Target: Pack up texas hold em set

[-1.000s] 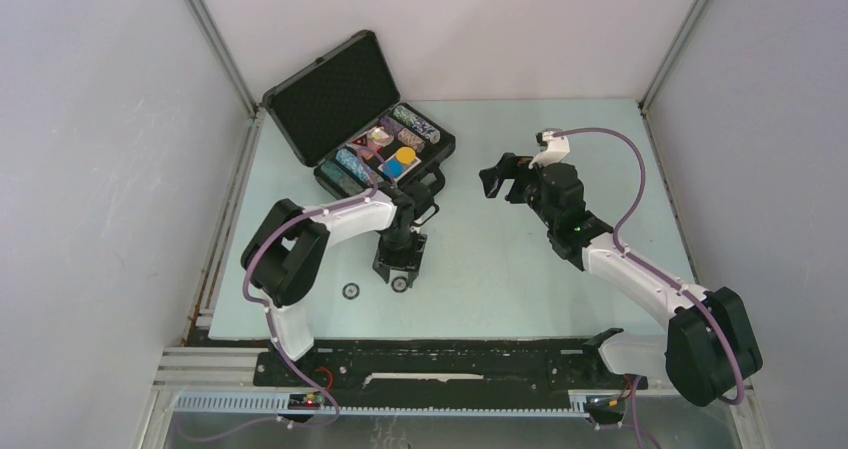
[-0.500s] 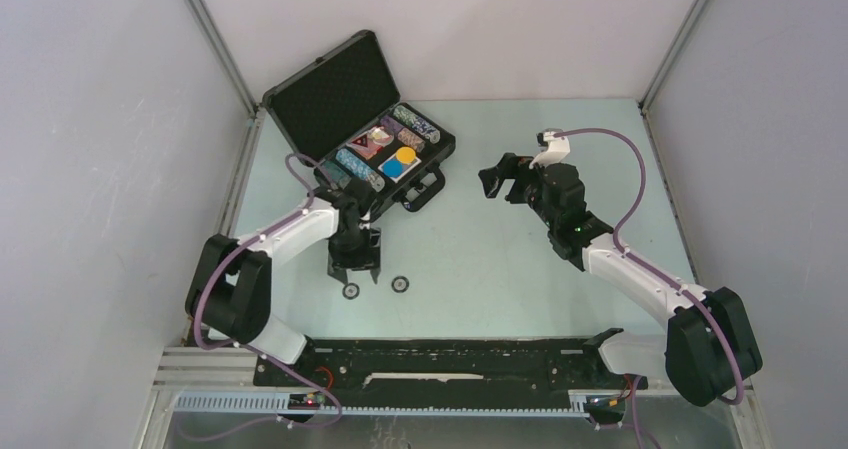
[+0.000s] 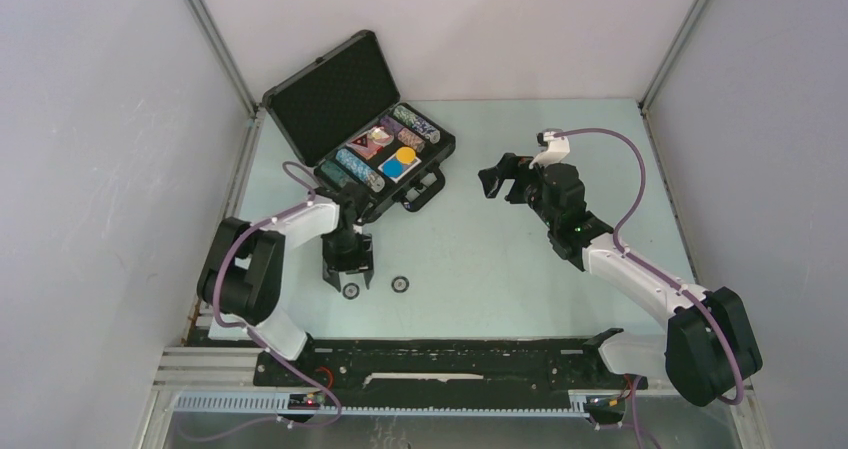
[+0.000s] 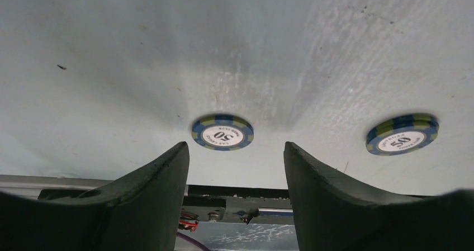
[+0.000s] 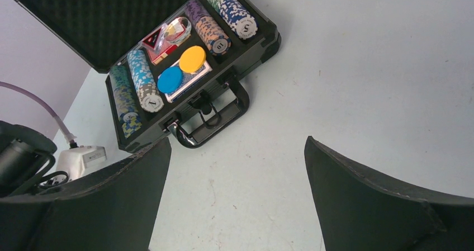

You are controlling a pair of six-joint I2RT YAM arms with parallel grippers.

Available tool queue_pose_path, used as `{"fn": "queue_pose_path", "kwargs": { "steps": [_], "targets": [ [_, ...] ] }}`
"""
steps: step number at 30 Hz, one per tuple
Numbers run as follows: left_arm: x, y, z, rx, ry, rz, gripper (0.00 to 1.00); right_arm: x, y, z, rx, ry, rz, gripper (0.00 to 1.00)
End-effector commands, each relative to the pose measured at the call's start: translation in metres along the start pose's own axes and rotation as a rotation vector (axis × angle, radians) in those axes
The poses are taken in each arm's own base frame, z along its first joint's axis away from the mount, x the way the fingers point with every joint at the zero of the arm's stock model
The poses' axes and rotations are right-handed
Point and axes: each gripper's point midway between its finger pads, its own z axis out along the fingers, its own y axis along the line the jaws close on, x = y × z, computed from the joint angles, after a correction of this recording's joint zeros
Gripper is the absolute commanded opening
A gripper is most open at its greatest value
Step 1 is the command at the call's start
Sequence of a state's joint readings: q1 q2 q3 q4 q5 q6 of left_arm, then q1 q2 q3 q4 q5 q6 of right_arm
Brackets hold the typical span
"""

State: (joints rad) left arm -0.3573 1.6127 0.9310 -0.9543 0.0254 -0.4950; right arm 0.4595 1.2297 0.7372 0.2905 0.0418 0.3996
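The black case (image 3: pixel 345 104) of the texas hold em set lies open at the back left, lid up, holding patterned chip rows (image 5: pixel 144 83), an orange disc (image 5: pixel 192 58) and a blue disc (image 5: pixel 169 79). Three loose blue chips marked 50 lie flat on the table: one (image 3: pixel 351 291) (image 4: pixel 222 132) just ahead of my left gripper (image 3: pixel 347 280) (image 4: pixel 236 153), which is open and empty above it, the other (image 3: pixel 400 285) (image 4: pixel 402 133) two stacked to its right. My right gripper (image 3: pixel 497 182) (image 5: pixel 237 147) hovers open and empty right of the case handle (image 5: pixel 209 117).
The black base rail (image 3: pixel 450 359) runs along the near table edge. Grey walls (image 3: pixel 120 169) and metal frame posts close in the left, back and right sides. The left arm's purple cable (image 3: pixel 290 174) loops near the case.
My left gripper swung left from the right-hand chips to just behind the left-hand chip, and its jaws widened. The right arm has not moved.
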Motion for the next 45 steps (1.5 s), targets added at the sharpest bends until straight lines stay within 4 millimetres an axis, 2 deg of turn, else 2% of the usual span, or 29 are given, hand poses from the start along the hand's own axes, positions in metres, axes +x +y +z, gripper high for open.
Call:
{"fn": "queue_pose_path", "kwargs": {
  "steps": [1,11,16,23,27,33,45],
  "targets": [
    [-0.003,0.006,0.008,-0.004,0.011,0.003,0.69,-0.017,0.007,-0.003,-0.031,-0.057,0.013,0.98],
    [0.004,0.006,0.019,0.021,0.024,-0.017,0.69,-0.017,0.006,-0.003,-0.028,-0.058,0.014,0.98],
    [0.007,0.005,0.024,0.03,0.034,-0.024,0.63,-0.016,0.006,-0.002,-0.029,-0.056,0.016,0.98],
    [0.005,0.007,0.025,0.02,0.025,-0.01,0.57,-0.016,0.006,-0.002,-0.029,-0.055,0.016,0.98],
    [0.0,0.009,0.021,0.013,0.008,-0.01,0.61,-0.016,0.006,-0.002,-0.028,-0.055,0.016,0.98],
    [-0.004,0.01,0.021,0.033,-0.003,-0.031,0.61,-0.016,0.005,-0.003,-0.027,-0.057,0.016,0.98],
    [-0.008,0.006,0.021,0.052,-0.022,-0.04,0.53,-0.016,0.005,-0.002,-0.025,-0.056,0.016,0.98]
  ]
}}
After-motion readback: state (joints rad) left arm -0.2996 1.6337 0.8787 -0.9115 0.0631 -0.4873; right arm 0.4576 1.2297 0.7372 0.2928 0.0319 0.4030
